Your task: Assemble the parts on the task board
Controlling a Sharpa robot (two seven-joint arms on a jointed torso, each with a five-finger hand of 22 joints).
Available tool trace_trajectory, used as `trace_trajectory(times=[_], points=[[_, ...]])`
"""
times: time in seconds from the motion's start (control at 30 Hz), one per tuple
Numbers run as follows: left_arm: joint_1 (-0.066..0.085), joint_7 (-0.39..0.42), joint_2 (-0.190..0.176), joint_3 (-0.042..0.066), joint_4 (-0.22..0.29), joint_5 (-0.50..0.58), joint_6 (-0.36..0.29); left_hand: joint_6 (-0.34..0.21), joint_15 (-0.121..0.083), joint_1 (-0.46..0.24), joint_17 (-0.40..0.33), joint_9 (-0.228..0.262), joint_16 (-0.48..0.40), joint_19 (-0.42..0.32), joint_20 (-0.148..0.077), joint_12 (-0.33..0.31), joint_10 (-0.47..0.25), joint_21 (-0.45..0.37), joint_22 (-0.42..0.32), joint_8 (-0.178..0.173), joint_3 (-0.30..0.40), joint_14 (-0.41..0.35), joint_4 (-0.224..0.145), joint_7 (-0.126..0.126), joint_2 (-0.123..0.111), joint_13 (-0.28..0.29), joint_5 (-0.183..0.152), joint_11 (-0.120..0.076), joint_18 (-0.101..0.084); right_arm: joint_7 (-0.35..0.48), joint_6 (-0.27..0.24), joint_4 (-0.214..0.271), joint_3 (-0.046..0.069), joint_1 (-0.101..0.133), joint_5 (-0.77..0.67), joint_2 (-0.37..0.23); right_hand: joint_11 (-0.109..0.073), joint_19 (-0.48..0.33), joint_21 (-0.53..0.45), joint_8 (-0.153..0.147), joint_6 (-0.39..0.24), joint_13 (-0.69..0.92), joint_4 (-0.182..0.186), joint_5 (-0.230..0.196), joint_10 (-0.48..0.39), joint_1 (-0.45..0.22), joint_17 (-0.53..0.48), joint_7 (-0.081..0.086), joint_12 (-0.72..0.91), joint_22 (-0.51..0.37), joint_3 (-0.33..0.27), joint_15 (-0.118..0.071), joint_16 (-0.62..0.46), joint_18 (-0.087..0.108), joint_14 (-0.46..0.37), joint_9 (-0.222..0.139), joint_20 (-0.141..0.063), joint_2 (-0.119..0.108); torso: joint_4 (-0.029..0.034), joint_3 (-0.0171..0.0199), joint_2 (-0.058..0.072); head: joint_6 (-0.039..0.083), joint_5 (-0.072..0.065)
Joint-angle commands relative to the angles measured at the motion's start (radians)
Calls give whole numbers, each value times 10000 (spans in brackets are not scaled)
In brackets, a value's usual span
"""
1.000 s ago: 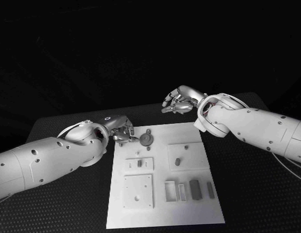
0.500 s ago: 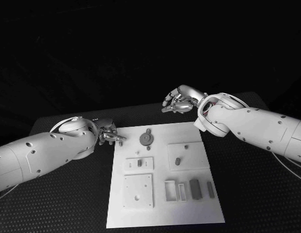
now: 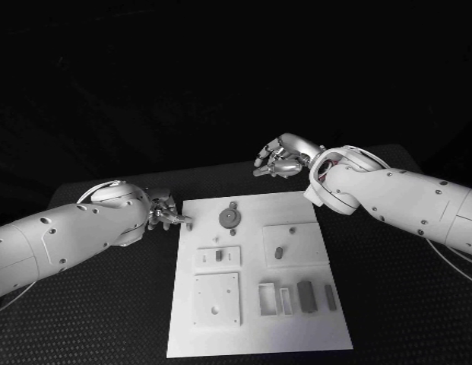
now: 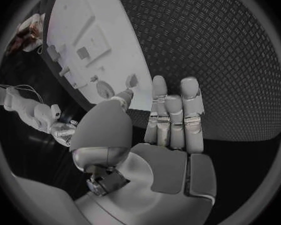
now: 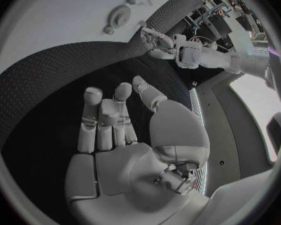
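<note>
The white task board (image 3: 302,334) lies in the middle of the black table. A round grey disc part (image 3: 229,217) sits near its far edge. Several small grey parts lie on raised white plates, and a dark block (image 3: 305,296) lies directly on the board near the front right. My left hand (image 3: 168,214) hovers just off the board's left edge, level with the disc, holding nothing. In the left wrist view its fingers (image 4: 172,115) are partly curled, and the disc (image 4: 103,89) lies beyond the thumb. My right hand (image 3: 280,161) hangs past the board's far edge, fingers (image 5: 106,120) partly curled and bare.
Black ribbed table surface (image 3: 82,319) surrounds the board on all sides. The right wrist view shows the board (image 5: 53,20), the disc (image 5: 120,16) and my left arm (image 5: 190,55) beyond it.
My left hand has drawn back leftward from the disc to just off the board's left edge. The disc stays where it was. The right arm has not moved.
</note>
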Motion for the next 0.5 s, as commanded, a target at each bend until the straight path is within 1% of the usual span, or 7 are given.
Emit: trace_trajectory(times=[0.03, 0.1, 0.13, 0.2, 0.37, 0.5], points=[[15, -130, 48, 8, 18, 420, 373, 86, -43, 60, -11, 13, 47, -37, -2, 65, -34, 45, 237, 28, -130, -29, 15, 13, 41, 31, -38, 7, 680, 95, 54, -5, 6, -6, 7, 16, 11, 33, -36, -53, -58, 11, 37, -15, -47, -71, 14, -8, -47, 156, -22, 38, -54, 123, -8, 17, -49, 19, 1, 0, -5, -10, -7], [16, -112, 64, 10, 25, 430, 309, 89, -44, 46, -15, 10, 56, -41, -3, 65, -37, 54, 236, 28, -177, -31, 19, 12, 95, 42, -41, 3, 680, 94, 55, -20, 6, -6, 7, 28, 11, 34, -36, -53, -58, 11, 37, -14, -47, -70, 14, -9, -47, 157, -21, 38, -54, 123, -8, 18, -50, 19, 5, -3, -1, -15, -13], [16, -113, 70, 11, 22, 457, 294, 91, -44, -4, -24, 7, 60, -53, -3, 60, -46, 59, 233, 26, -213, -40, 24, 12, 241, 53, -65, 2, 678, 94, 59, -25, 6, -7, 7, 32, 11, 34, -36, -53, -58, 11, 36, -14, -47, -69, 14, -9, -47, 157, -20, 38, -54, 123, -7, 18, -50, 19, 6, -4, 0, -11, -13], [16, -114, 78, 13, 19, 509, 190, 94, -45, -60, -35, 1, 65, -74, -5, 53, -56, 62, 231, 23, -262, -51, 31, 9, 342, 64, -96, 4, 678, 95, 65, -32, 6, -8, 7, 39, 11, 34, -36, -53, -58, 11, 36, -14, -46, -68, 14, -9, -47, 157, -20, 38, -54, 123, -7, 18, -50, 20, 4, -5, -1, -5, -8], [16, -174, 81, 25, 13, 607, -63, 103, -48, -102, -43, -3, 73, -83, -8, 52, -58, 70, 232, 24, -313, -56, 35, 6, 332, 76, -109, 1, 680, 97, 68, -51, 6, -23, 7, 48, 11, 36, -36, -53, -57, 12, 35, -14, -45, -65, 14, -9, -46, 157, -17, 38, -53, 123, -6, 20, -51, 23, 0, 0, -2, -3, -5], [16, -221, 83, 34, -23, 622, -246, 116, -58, -75, -49, -6, 92, -75, -21, 62, -44, 90, 234, 27, -324, -47, 24, -3, 408, 95, -78, -9, 691, 100, 73, -59, 6, -40, 7, 58, 11, 36, -36, -53, -57, 12, 33, -15, -44, -63, 15, -9, -46, 157, -16, 37, -53, 123, -5, 21, -52, 24, -3, 3, -4, -2, -9]])
